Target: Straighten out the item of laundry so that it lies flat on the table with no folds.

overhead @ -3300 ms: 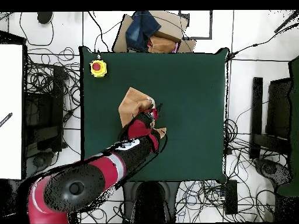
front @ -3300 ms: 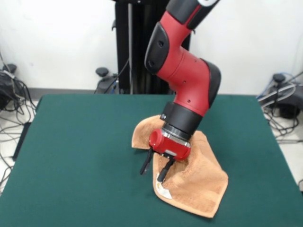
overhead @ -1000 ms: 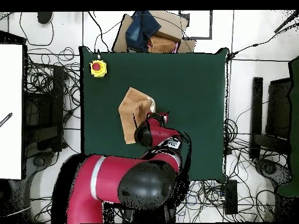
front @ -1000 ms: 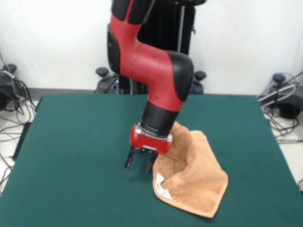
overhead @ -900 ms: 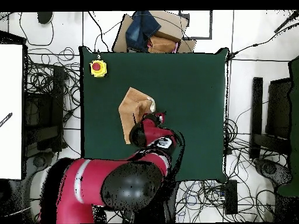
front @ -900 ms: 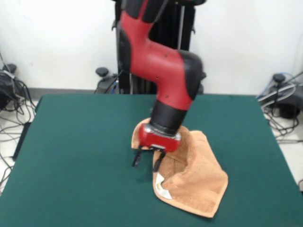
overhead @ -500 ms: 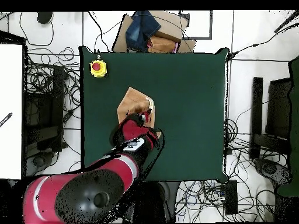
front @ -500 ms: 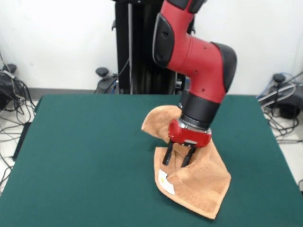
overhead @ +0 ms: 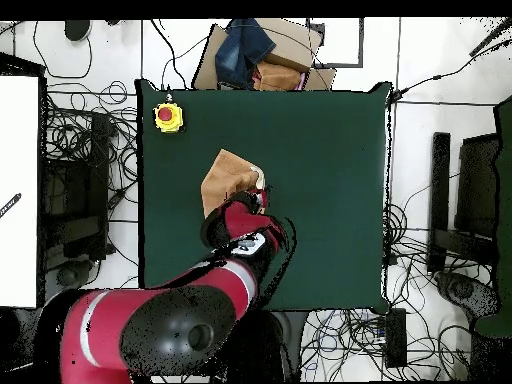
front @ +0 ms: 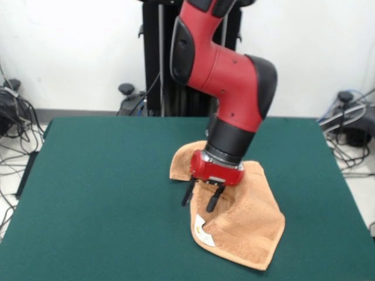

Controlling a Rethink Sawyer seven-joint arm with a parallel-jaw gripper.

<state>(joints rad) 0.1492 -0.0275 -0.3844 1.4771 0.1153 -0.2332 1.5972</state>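
Observation:
The tan-orange towel lies rumpled on the green table, right of centre, with a raised fold in its middle. Its white label shows at the near left corner. My gripper points down over the towel's left part, just above the fold, with its fingers apart and nothing between them. In the overhead view the towel lies left of the table's centre, and my arm covers its lower edge. The gripper itself is mostly hidden under the wrist there.
A yellow box with a red button sits at a table corner. A cardboard box with blue cloth stands beyond the table's edge. Cables lie on the floor around the table.
My arm has swung to the right in the front view, so the gripper went from beside the towel's left edge to over it. The towel's far left corner now shows.

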